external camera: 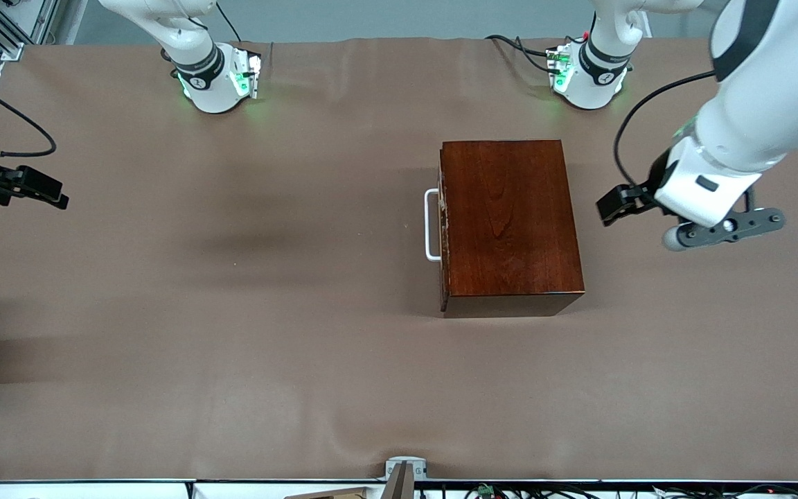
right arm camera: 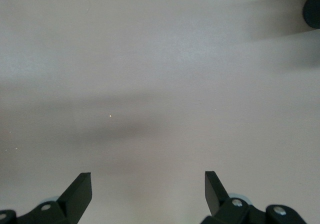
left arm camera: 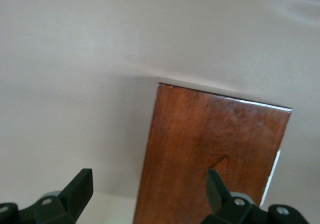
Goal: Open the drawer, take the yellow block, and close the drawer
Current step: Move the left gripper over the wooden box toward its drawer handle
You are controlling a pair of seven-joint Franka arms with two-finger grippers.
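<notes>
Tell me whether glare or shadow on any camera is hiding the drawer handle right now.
Front view: even light, the white handle stands out sharply against the brown table cover, with only soft shadows beside the mahogany box. Left wrist view: hazy and washed out, a bright sheen along the box top's edge, the handle barely a sliver. Right wrist view: cover crossed by blurred shadow bands, with a round black object at the upper right edge.

both arms hang raised and apart. the left hand [external camera: 614,206] has its fingers [left arm camera: 80,186] spread wide, nothing between them; the right hand [external camera: 42,190] likewise gapes wide, gripping nothing.
</notes>
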